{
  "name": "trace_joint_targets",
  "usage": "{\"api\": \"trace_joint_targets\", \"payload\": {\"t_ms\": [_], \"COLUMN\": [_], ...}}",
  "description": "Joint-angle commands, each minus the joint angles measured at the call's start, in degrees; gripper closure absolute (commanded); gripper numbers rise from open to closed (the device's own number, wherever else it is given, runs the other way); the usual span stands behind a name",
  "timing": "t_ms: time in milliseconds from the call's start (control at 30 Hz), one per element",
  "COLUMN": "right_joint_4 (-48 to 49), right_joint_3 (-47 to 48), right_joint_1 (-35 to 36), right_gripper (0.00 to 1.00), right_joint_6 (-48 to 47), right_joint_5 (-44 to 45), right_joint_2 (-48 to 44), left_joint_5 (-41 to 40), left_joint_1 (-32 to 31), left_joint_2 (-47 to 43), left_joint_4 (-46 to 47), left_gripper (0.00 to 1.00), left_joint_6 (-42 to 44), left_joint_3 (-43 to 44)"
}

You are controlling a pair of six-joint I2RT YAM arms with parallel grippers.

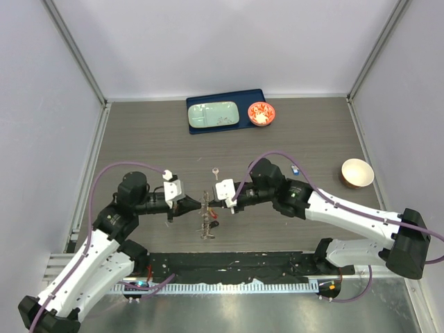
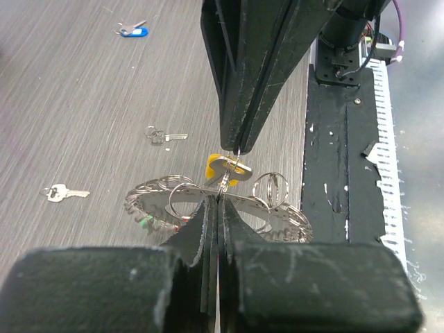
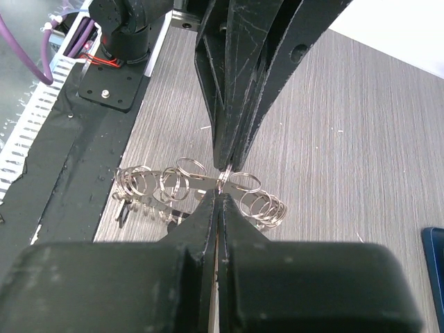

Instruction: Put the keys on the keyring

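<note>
- The desk (image 1: 139, 139) is carrying everything but the keyring, with a dark blue tray (image 1: 225, 111) at its far edge and a pale bowl (image 1: 356, 173) lying off to the right.
- The left arm (image 1: 104, 243) is reaching from its near-left base up and inward, its forearm running level toward the middle of the desk.
- The right arm (image 1: 347, 211) is stretching in from the near-right, elbow bent, its wrist pointing left so that the two arms are meeting nose to nose.
- The left pincer (image 1: 196, 204) is pressing its fingers fully together on the thin band of the keyring (image 2: 208, 201); its tips are sitting right on the metal in the left wrist view.
- The right pincer (image 1: 215, 203) is also standing fully closed, tip to tip against the left one; it appears to be nipping the same band just beside the left tips, though the contact is too small to read with certainty.
- The keyring is held up above the desk's centre between both pincers, its fringe of silver keys spreading to either side of them.
- The yellow-headed key (image 2: 222, 166) is sitting just beyond the left tips, touching the tip of the right pincer.
- The silver key (image 1: 217, 170) is lying loose on the desk, just beyond the pincers.
- The blue-headed key (image 1: 295, 168) is lying well apart, beyond the right forearm.
</note>
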Motion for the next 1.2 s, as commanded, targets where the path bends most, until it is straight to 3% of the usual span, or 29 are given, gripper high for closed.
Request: {"api": "trace_joint_targets", "payload": {"t_ms": [0,167,633,967,1033,1133,1167], "right_joint_4": [2.7,4.4,21.6,25.2,24.6,23.2,22.6], "right_joint_3": [-0.3,-1.7,-6.7,-8.1,-8.2,-7.9,-7.7], "right_joint_1": [0.1,0.1,0.4,0.4,0.4,0.4,0.4], "right_gripper": [0.99,0.99,0.98,0.65,0.66,0.63,0.58], "right_joint_6": [1.9,3.5,12.1,18.4,19.1,21.2,21.9], "right_joint_5": [-0.1,-0.6,4.0,10.0,11.8,12.9,13.5], "right_joint_2": [-0.8,0.8,7.3,4.4,3.2,1.6,1.2], "left_joint_5": [-3.6,-7.9,-21.1,-28.4,-28.8,-28.9,-29.1], "left_joint_1": [1.2,1.5,1.6,1.6,1.6,1.5,1.6], "left_joint_2": [-2.5,-4.0,-7.8,-10.6,-10.5,-9.1,-7.7], "left_joint_4": [4.7,5.5,8.3,6.5,5.2,3.2,2.6], "left_gripper": [1.0,1.0,1.0,1.0,1.0,0.84,0.74], "left_joint_6": [-3.0,-4.6,-14.1,-15.7,-15.9,-18.1,-18.7], "left_joint_3": [-0.4,-0.7,-1.4,-1.7,-1.3,-0.7,0.1]}}
